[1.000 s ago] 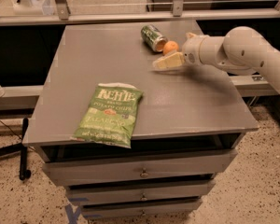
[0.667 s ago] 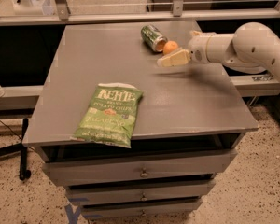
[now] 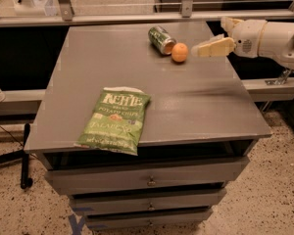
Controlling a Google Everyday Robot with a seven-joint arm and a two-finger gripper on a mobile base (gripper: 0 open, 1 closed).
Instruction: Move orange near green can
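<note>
The orange (image 3: 180, 52) sits on the grey bench (image 3: 206, 106) toward its far right part, right by the near end of the green can (image 3: 161, 39). The two are so close that it is hard to tell whether they touch. The can lies on its side, its length running diagonally from far left to near right, with the orange at its near-right end. The claw (image 3: 210, 37) hovers just to the right of the orange, above the bench's far right edge, and holds nothing. It stands spread wide, with one pale finger (image 3: 213, 47) pointing left at the orange with a small gap between them, and the other finger (image 3: 229, 23) farther back and higher. The white arm (image 3: 269, 38) reaches in from the right side of the view. Well apart from all this, near the front left edge of the bench, a flat green Kettle chip bag (image 3: 115, 120) lies face up, its lower end reaching the front edge. Below the bench top, a stack of grey drawers (image 3: 147, 177) with small handles faces the camera.
</note>
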